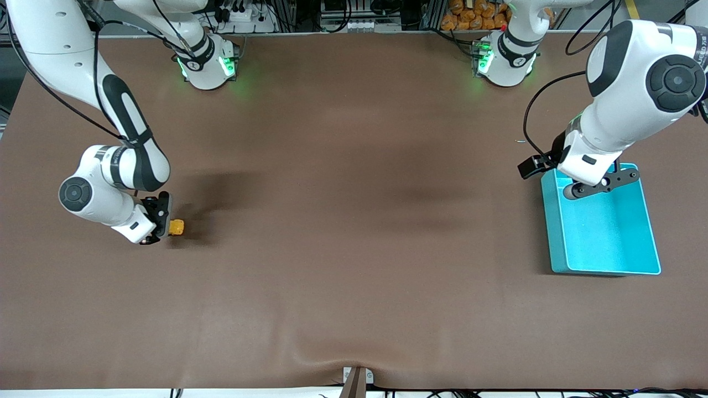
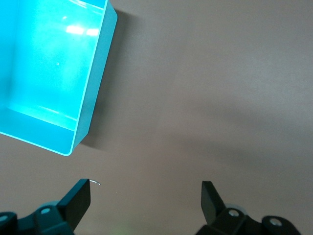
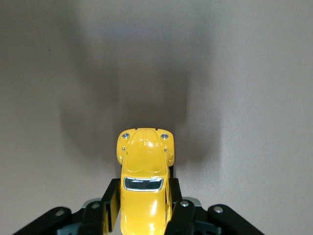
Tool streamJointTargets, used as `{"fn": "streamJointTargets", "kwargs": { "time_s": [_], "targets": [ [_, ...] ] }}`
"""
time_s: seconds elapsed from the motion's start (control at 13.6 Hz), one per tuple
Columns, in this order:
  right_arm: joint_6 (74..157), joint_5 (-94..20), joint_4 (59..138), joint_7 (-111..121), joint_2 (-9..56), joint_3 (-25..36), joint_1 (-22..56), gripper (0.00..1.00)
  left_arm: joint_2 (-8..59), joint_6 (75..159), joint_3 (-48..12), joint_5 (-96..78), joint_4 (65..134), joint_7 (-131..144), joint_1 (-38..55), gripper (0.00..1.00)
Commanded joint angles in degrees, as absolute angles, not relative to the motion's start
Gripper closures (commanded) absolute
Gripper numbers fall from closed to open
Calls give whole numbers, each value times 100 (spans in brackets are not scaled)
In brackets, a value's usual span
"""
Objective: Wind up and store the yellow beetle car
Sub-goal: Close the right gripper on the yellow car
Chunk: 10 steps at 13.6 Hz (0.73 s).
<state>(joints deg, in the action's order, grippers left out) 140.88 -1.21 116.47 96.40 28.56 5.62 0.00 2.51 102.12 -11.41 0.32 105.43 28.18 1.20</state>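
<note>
One brown surface (image 1: 354, 249). One turquoise bin (image 1: 605, 268) at left arm's end, left gripper (image 2: 145, 198) over its edge, jaws wide, holding nothing. Right gripper (image 3: 142, 205) jaws clamped on one yellow beetle car (image 3: 144, 183), low over surface at right arm's end.

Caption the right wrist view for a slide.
Right gripper shut on the yellow beetle car above the brown table.

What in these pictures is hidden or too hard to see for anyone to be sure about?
- Yellow beetle car: its rear is cut off by the right wrist view's edge, between the shut fingers of the right gripper; in the front view it is tiny, half covered by that gripper.
- Whether its wheels touch the table: no view shows.
- Turquoise bin: the corner under the open, waiting left gripper is covered by the arm in the front view.
</note>
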Motion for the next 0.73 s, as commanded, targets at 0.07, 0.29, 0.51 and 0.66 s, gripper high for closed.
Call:
{"fn": "streamJointTargets", "kwargs": {
  "time_s": [0.07,0.29,0.51,0.66],
  "targets": [
    [14405,-158,11382,9809,3507,519,-193,61,123,10310,-1160,-88,10679,2856,79,0],
    [14414,-158,11382,9817,3577,510,-298,60,132,10310,-1160,-88,10679,2856,79,0],
    [14414,-167,11364,9817,3586,518,-343,59,132,10310,-1160,-79,10679,2856,79,0],
    [14414,-167,11347,9817,3612,510,-421,58,132,10310,-1160,-88,10679,2856,79,0]
  ]
}}
